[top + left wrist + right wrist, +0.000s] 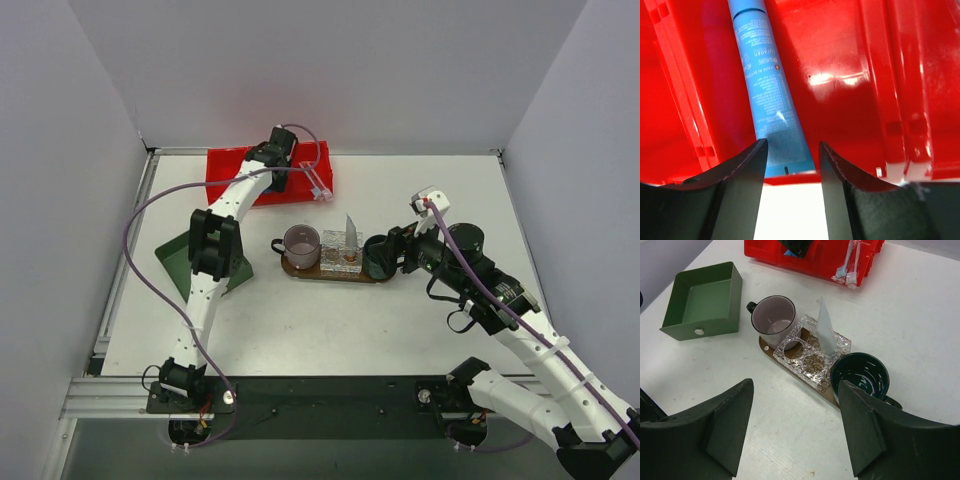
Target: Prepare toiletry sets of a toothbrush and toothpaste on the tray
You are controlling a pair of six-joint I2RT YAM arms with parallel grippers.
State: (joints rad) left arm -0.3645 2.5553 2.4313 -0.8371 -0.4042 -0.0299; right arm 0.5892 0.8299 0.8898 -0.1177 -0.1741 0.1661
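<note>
A blue toothpaste tube [767, 85] lies in the red bin [840, 65]. My left gripper [792, 145] hangs open over the tube's crimped end, not touching it; it sits over the bin's middle in the top view [278, 150]. Two pink-white toothbrushes [318, 186] lie across the bin's right end, as the right wrist view shows [847, 265]. A white toothpaste tube [826, 330] stands in a glass holder [807, 357] on the brown oval tray [771, 349]. My right gripper [796, 385] is open and empty above the table, by the tray's right end.
A purple mug [772, 315] stands on the tray's left end and a dark green mug [860, 375] on its right end, close to my right finger. A dark green box [702, 302] sits left of the tray. The red bin [265, 175] lies at the back.
</note>
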